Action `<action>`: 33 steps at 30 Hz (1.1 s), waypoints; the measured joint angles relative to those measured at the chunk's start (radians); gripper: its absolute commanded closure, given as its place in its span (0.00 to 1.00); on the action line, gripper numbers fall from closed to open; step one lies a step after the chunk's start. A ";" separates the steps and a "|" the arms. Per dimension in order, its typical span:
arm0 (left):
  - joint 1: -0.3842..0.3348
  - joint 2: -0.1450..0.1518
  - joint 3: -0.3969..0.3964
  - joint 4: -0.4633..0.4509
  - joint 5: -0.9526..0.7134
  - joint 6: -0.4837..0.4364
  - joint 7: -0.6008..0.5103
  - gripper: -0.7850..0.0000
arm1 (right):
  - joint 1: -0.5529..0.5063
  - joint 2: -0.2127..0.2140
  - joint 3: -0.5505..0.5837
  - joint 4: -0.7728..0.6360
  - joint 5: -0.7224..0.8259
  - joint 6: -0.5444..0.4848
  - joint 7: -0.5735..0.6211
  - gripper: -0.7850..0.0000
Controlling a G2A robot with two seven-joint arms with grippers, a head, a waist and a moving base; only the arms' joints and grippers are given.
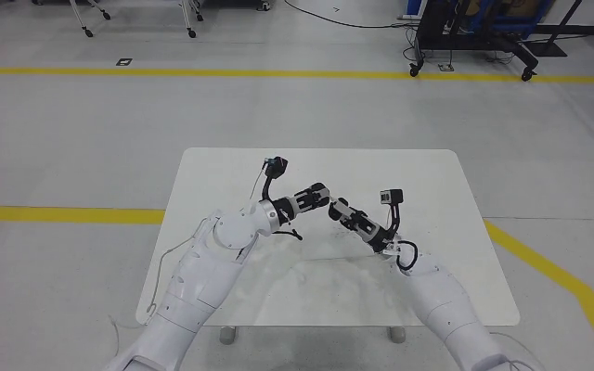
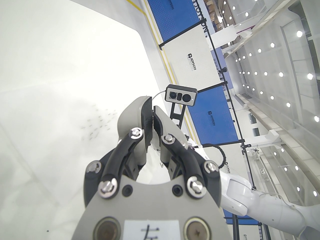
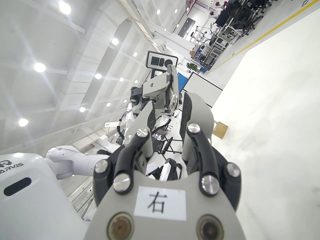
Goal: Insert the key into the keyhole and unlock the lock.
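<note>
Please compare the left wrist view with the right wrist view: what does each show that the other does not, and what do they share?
Left wrist view: blue wall panels, small dark marks on the table, and the right arm's camera. Right wrist view: the right hand with fingers apart, the left arm's camera, and desks with chairs far behind. Both: the left hand with fingers closed together, the white table, a yellow floor line.

Matt grey shell on the left end effector, black ribbed rubbery pads, screws gleaming bare metal, links glossy black, counter smooth matt white
</note>
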State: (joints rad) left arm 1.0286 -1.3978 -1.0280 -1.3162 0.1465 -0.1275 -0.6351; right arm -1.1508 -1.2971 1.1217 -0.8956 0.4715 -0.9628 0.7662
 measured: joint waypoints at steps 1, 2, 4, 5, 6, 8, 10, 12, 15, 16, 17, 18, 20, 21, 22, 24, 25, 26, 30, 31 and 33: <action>0.000 0.000 0.000 0.000 0.000 0.000 0.000 1.00 | 0.001 0.000 0.000 0.001 0.004 0.000 0.002 0.71; 0.000 0.000 0.001 -0.001 -0.001 -0.001 0.000 1.00 | 0.001 0.000 -0.001 0.002 0.007 0.000 0.005 0.73; 0.000 0.001 0.003 -0.001 -0.001 -0.002 0.000 1.00 | 0.002 0.000 -0.001 0.003 0.012 0.000 0.007 0.96; 0.000 0.001 0.004 -0.002 0.001 -0.002 0.000 1.00 | 0.002 0.000 -0.002 0.004 0.016 0.001 0.008 1.00; 0.000 0.001 0.006 -0.002 0.002 -0.001 0.001 1.00 | 0.003 0.001 -0.002 0.005 0.019 0.003 0.008 1.00; -0.001 0.001 0.008 -0.002 0.005 -0.001 0.001 1.00 | 0.003 0.001 -0.002 0.006 0.027 0.004 0.010 1.00; -0.001 0.001 0.009 -0.002 0.006 -0.002 0.001 1.00 | 0.002 0.001 -0.002 0.009 0.034 0.004 0.013 1.00; -0.001 0.001 0.012 -0.002 0.006 -0.004 0.001 1.00 | 0.003 0.001 -0.002 0.013 0.038 0.004 0.017 1.00; -0.003 0.001 0.016 0.001 0.011 -0.004 0.000 1.00 | 0.004 0.002 -0.003 0.017 0.043 0.002 0.024 1.00; -0.004 0.001 0.017 0.002 0.012 -0.004 0.002 1.00 | 0.004 0.002 -0.003 0.018 0.045 0.002 0.026 1.00; -0.004 0.001 0.017 0.003 0.014 -0.005 0.006 0.60 | 0.005 0.002 -0.003 0.020 0.047 0.001 0.029 1.00; -0.005 0.002 0.017 0.003 0.017 -0.005 0.011 0.00 | 0.005 0.002 -0.003 0.022 0.048 0.001 0.031 1.00; -0.006 0.002 0.015 0.003 0.023 -0.006 0.025 0.00 | 0.006 0.003 -0.004 0.028 0.048 -0.003 0.038 1.00; -0.007 0.002 0.012 0.002 0.025 -0.008 0.034 0.00 | 0.006 0.003 -0.005 0.030 0.048 -0.005 0.041 1.00; -0.006 0.002 0.011 0.002 0.026 -0.009 0.039 0.00 | 0.007 0.003 -0.005 0.033 0.049 -0.007 0.043 1.00; -0.006 0.002 0.011 0.001 0.026 -0.009 0.041 0.00 | 0.009 0.004 -0.004 0.039 0.054 -0.015 0.050 1.00; -0.006 0.002 0.011 0.001 0.026 -0.009 0.040 0.00 | 0.010 0.005 -0.001 0.043 0.057 -0.020 0.054 1.00; -0.006 0.002 0.011 0.001 0.026 -0.009 0.040 0.00 | 0.011 0.007 0.003 0.048 0.063 -0.028 0.058 1.00; -0.006 0.002 0.011 0.001 0.026 -0.009 0.040 0.00 | 0.013 0.015 0.021 0.058 0.069 -0.048 0.044 1.00; -0.006 0.002 0.011 0.001 0.026 -0.009 0.040 0.00 | 0.013 0.015 0.022 0.058 0.069 -0.048 0.043 1.00; -0.006 0.002 0.011 0.001 0.026 -0.009 0.040 0.00 | 0.013 0.015 0.021 0.058 0.069 -0.048 0.043 1.00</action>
State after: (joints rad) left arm 1.0226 -1.3954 -1.0173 -1.3147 0.1726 -0.1363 -0.5953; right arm -1.1381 -1.2826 1.1432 -0.8380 0.5405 -1.0104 0.8097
